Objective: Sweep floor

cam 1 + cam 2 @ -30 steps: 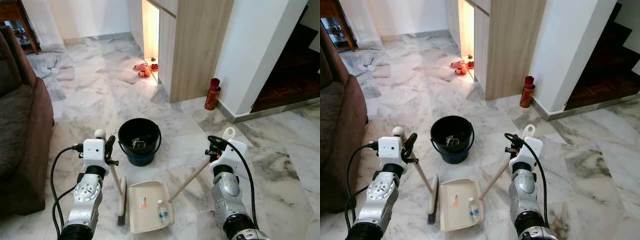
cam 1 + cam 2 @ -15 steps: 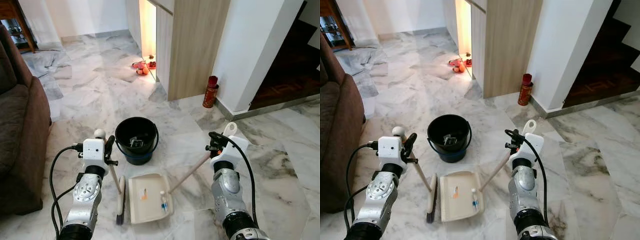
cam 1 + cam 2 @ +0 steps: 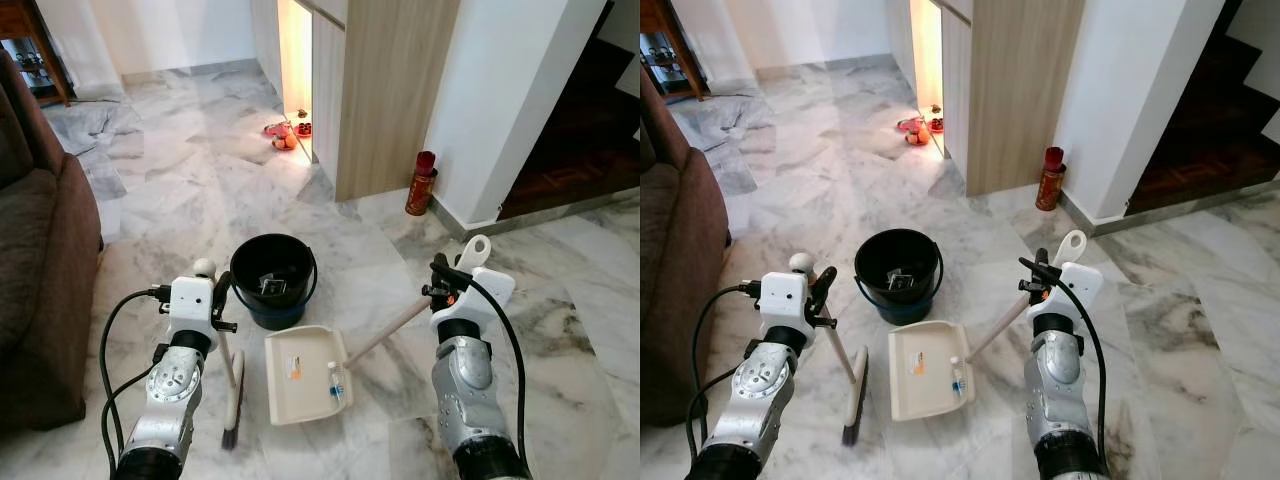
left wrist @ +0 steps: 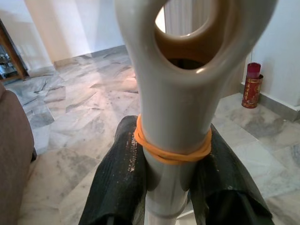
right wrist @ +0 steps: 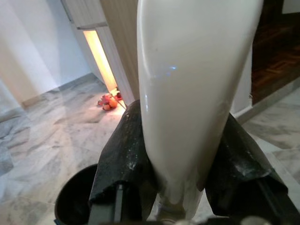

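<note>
Cream plastic dustpan (image 3: 306, 360) lies flat at six o'clock of the black round bucket (image 3: 273, 280), litter aboard. Right hand (image 3: 441, 290) clenches its handle for tipping; left hand (image 3: 219, 297) clamps the cream long-handled broom (image 3: 231, 375), bristles floorward at nine o'clock.

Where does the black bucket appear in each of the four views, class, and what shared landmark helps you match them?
Left eye view: bucket at centre, beyond the dustpan.
Right eye view: centre-left.
Left wrist view: not visible.
Right wrist view: its rim at the lower left corner.
Shared landmark: the white wall.
</note>
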Tool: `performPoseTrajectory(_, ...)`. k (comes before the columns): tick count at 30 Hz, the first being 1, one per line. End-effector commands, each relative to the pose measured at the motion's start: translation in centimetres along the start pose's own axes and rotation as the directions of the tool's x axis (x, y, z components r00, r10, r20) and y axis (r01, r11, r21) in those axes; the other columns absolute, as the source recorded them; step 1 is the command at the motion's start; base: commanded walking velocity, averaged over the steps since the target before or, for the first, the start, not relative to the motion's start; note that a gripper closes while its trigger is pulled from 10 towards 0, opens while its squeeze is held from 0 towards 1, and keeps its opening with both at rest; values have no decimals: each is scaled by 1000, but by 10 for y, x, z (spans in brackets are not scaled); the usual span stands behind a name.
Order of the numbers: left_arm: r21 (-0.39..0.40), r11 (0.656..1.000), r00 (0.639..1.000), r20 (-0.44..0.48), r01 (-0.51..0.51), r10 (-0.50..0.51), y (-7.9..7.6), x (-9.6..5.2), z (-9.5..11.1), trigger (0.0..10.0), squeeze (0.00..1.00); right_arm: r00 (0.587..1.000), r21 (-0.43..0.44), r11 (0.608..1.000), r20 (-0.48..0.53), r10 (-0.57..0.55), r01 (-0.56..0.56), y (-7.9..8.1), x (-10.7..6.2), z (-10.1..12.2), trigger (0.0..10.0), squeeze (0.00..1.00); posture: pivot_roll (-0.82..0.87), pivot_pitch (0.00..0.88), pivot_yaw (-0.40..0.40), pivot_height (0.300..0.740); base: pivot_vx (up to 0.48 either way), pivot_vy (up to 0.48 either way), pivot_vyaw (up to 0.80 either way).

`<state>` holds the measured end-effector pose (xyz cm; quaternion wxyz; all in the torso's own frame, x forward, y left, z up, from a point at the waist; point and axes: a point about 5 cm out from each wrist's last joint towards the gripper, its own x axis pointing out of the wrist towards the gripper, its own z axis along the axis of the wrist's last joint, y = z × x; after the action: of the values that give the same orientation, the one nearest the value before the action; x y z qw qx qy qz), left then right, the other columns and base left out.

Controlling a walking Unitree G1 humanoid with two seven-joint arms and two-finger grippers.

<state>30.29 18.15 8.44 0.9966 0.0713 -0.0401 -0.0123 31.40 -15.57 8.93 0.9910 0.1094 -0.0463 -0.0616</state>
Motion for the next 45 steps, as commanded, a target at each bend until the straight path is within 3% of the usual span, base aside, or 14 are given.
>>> performPoseTrajectory(1, 18, 1000, 999, 37, -23, 22, 7, 2, 7, 10000, 0, 997, 51, 998, 64, 31, -34, 11, 3, 17, 10000, 0, 130, 0, 10, 740, 0, 0, 0)
performPoseTrajectory(7, 25, 999, 999, 34, -33, 32, 11, -1, 5, 10000, 0, 999, 154, 988, 48, -18, 10, 12, 3, 21, 10000, 0, 128, 0, 9, 740, 0, 0, 0)
performPoseTrajectory(21, 83, 992, 995, 3, -95, 95, 34, -22, -8, 10000, 0, 996, 181, 983, 93, 12, -29, 23, 8, 46, 10000, 0, 144, 0, -5, 740, 0, 0, 0)
performPoseTrajectory(45, 93, 985, 989, 13, -148, 148, 35, -27, -13, 10000, 0, 956, 200, 973, 287, 57, -118, 43, 18, 93, 10000, 0, 149, 0, -18, 740, 0, 0, 0)
